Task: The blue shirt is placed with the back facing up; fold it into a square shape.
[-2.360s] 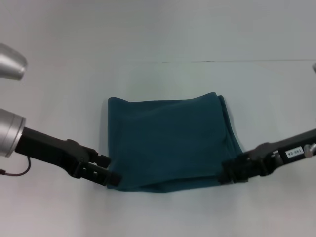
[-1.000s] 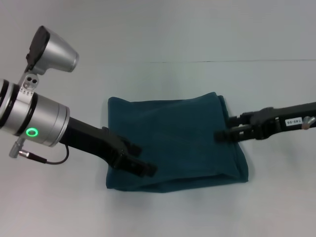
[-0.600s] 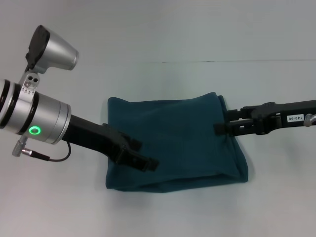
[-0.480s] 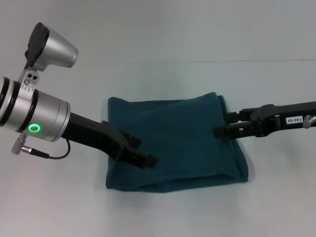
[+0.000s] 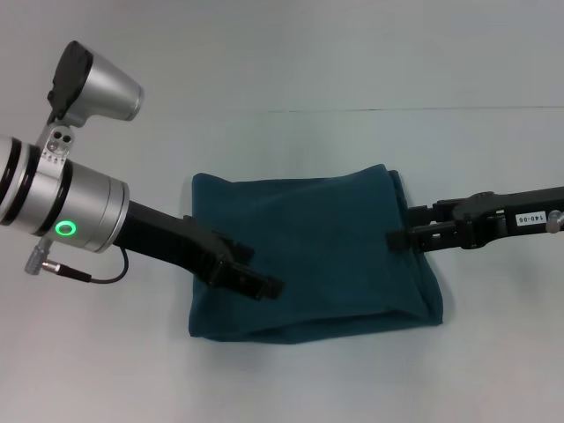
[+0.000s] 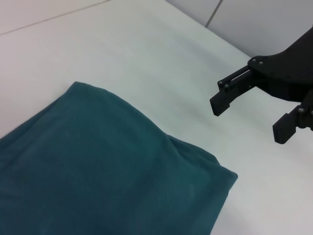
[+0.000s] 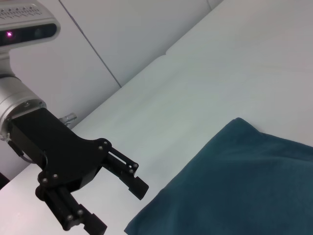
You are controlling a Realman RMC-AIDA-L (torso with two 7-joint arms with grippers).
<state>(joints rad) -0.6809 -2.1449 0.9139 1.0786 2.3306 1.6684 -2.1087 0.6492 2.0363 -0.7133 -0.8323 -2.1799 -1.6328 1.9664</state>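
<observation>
From the head camera there is 1 blue shirt [image 5: 308, 251], folded into a rough square and lying flat at the middle of the white bench [image 5: 291, 62], and 2 arms reaching in over it. The left pincer [image 5: 262, 285] comes in from the left on a black link behind a silver wrist with a green light, slanting down over the shirt's near left part; its fingers carry no cloth. The right pincer [image 5: 401, 236] stretches in almost level from the right, its tips over the shirt's right edge, also holding nothing. The left wrist camera shows 2 corners of the blue shirt [image 6: 98, 171] resting on the bench [image 6: 161, 63], and beyond it the right pincer [image 6: 252, 113] with its 2 fingers spread wide and nothing between them. The right wrist camera shows the blue shirt [image 7: 244, 181] again, and off its edge the left pincer [image 7: 117, 205] hanging above the bench [image 7: 195, 83], its 2 fingers parted and bare.
</observation>
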